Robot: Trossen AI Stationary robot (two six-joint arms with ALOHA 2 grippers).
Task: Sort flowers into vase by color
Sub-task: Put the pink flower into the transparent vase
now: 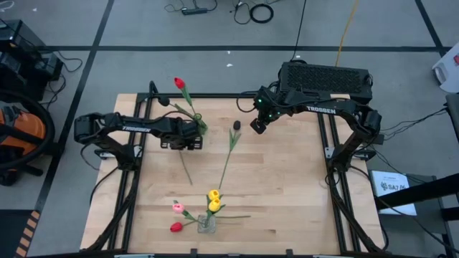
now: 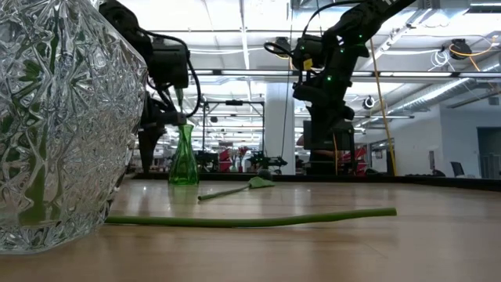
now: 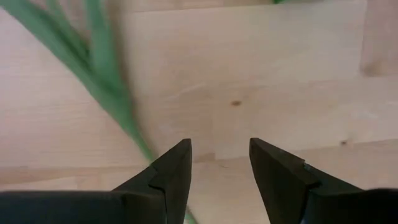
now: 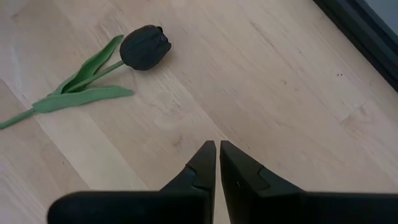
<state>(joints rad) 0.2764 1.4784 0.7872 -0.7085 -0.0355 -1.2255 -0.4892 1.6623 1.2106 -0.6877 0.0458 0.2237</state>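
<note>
Red tulip (image 1: 179, 83) sits in green vase (image 2: 183, 160) at table's 11 o'clock, left gripper (image 1: 195, 135) spread beside it, low over another flower lying on the table. Right gripper (image 4: 217, 163) pressed together, empty. Next: flower under left gripper; black tulip (image 4: 145, 47) lying mid-table, 12 o'clock side, needs picking later.

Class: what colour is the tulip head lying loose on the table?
Black tulip head; clearest in the right wrist view.
</note>
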